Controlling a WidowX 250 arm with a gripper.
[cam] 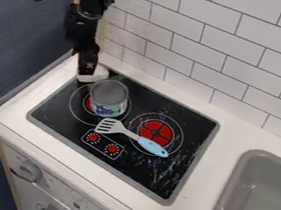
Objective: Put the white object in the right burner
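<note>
One white tabletop (198, 188) carries the black stove (187, 122), and your white object (96, 76) is at the stove's back left corner, just behind the pot (109, 99). The hand (87, 70) is right at it; you cannot tell whether the hand is spread or pinching it. Expect the whole thing to be light and fairly stiff, perhaps a little slippery if its surface is smooth plastic. Take it by two opposite sides of its body, rather than by a corner, and keep your grip clear of the pot. The right burner (156, 131) has the spatula (152, 147) across its front edge, so plan for that small obstacle. The object looks plain white, low and compact; its finer shape is partly hidden.
</note>
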